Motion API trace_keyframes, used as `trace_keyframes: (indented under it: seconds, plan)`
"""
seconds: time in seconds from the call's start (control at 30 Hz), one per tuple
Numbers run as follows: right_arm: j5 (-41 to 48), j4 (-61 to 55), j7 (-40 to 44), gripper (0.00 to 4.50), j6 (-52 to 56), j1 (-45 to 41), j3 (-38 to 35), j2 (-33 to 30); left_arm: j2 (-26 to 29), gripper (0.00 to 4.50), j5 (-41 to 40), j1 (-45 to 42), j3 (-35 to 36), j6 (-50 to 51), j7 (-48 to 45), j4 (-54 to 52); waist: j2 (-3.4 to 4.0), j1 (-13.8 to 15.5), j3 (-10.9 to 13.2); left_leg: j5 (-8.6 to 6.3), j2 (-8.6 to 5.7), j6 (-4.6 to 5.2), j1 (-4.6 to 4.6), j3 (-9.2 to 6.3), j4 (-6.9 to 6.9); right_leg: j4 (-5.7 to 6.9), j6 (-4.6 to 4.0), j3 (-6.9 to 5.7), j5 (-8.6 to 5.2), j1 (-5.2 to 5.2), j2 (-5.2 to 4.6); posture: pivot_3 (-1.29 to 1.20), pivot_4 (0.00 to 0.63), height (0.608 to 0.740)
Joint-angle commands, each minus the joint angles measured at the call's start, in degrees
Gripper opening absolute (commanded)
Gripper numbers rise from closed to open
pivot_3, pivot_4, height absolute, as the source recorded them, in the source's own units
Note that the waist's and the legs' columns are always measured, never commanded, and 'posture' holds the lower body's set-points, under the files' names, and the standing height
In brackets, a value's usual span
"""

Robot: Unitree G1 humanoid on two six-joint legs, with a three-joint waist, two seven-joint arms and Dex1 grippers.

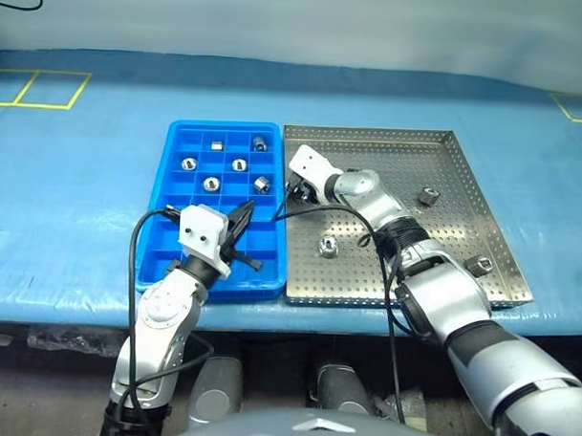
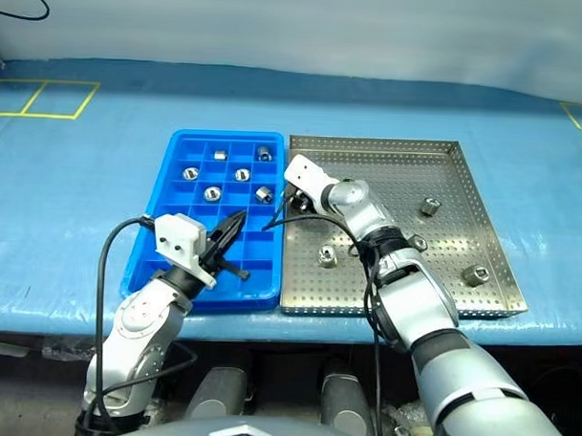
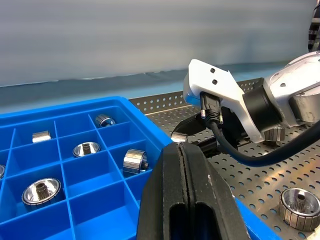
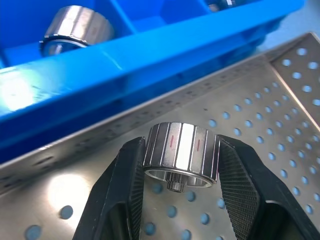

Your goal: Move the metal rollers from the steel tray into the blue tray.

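Left eye view: six metal rollers (image 1: 212, 184) in blue tray (image 1: 168, 185).

- The steel tray (image 1: 465, 167) lies right of centre in the head view: shallow, silver, perforated floor, low raised rims.
- The blue tray (image 1: 168, 190) sits just beside it on the left, a bright plastic grid of square compartments.
- Six metal rollers rest in its upper compartments, among them one at (image 1: 217, 146), one at (image 1: 189, 164) and one at (image 1: 262, 184).
- Four rollers lie loose on the steel floor: (image 1: 328, 245) near the centre, (image 1: 428, 196) further right, (image 1: 479, 266) by the lower right rim.
- One ribbed, shiny roller (image 4: 181, 155) is pinched between black fingers by the steel tray's left rim, just clear of the floor.
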Motion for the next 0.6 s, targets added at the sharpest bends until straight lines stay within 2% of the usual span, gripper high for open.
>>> trace_keyframes:
  seconds: [0.03, 0.17, 0.33, 0.47, 0.6]
  plan:
    - [-2.35, -12.59, -4.95, 1.8, 4.61, 2.64, -2.14, -2.73, 1.79, 0.0, -0.39, 1.25, 0.3, -2.76, -1.7, -2.6, 0.01, 0.0, 0.01, 0.0, -0.01, 0.0, -0.02, 0.01, -0.01, -0.01, -0.03, 0.01, -0.02, -0.02, 0.0, 0.19, 0.15, 0.74]
    - [-4.26, -28.13, -8.55, 1.8, 12.14, 6.57, -3.49, -3.9, 3.14, 0.0, 0.31, 3.1, 1.92, -5.84, -1.61, -2.68, 0.07, -0.26, 0.04, -0.01, 0.02, -0.01, -0.04, 0.04, -0.04, 0.0, -0.23, 0.02, -0.13, -0.1, 0.0, 0.17, 0.15, 0.74]
    - [-2.35, -41.64, -7.55, 1.8, 18.93, 8.51, -3.99, -1.07, 2.92, 0.0, 1.46, 4.98, 5.0, -9.97, 0.3, -2.72, 0.09, -0.68, 0.04, -0.01, 0.16, -0.01, 0.02, 0.05, -0.08, 0.04, -0.27, -0.02, -0.16, -0.11, 0.11, 0.17, 0.15, 0.74]
    - [-0.61, -45.42, -6.14, 1.8, 21.51, 8.3, -2.25, 2.68, 2.4, 0.0, 0.42, 7.33, 8.34, -12.39, 1.53, -4.18, 0.08, -0.53, 0.04, -0.01, 0.18, -0.01, 0.01, 0.04, -0.04, 0.03, -0.3, -0.05, -0.17, -0.08, 0.12, 0.2, 0.15, 0.74]
    - [0.51, -43.94, -5.35, 1.8, 21.68, 7.62, -0.44, 6.13, 2.63, 0.0, -0.6, 10.82, 10.98, -13.71, 1.77, -6.43, 0.08, -0.11, 0.04, -0.01, 0.17, -0.01, -0.01, 0.06, -0.02, -0.02, -0.3, -0.05, -0.17, -0.07, 0.07, 0.25, 0.15, 0.74]
